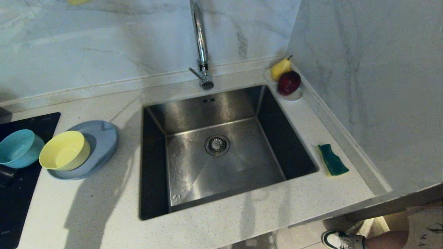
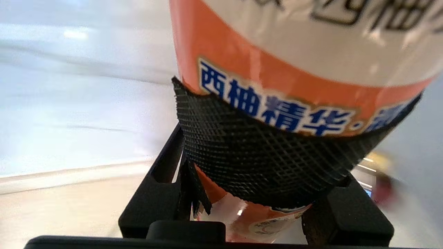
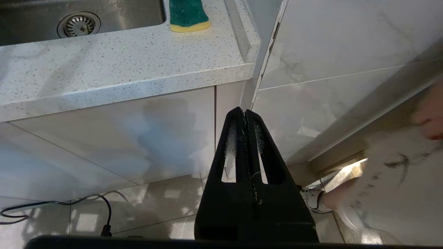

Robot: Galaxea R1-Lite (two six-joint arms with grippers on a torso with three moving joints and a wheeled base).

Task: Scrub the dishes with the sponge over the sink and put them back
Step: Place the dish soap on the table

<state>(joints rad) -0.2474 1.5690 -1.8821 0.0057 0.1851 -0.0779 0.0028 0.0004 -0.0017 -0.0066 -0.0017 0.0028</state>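
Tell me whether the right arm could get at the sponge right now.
Probably yes. The sponge lies alone on the counter, right of the sink, with nothing on it. The right gripper hangs above counter level, jaws shut and empty, so it must come down and open.

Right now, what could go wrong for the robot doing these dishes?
The left fingers are gripping an orange-and-white bottle, not a dish or the sponge, so it might slip or get in the way. The yellow bowl sits on the plate beside the blue bowl; lifting one could knock the others. The sponge lies at the edge of the sink and could be nudged in.
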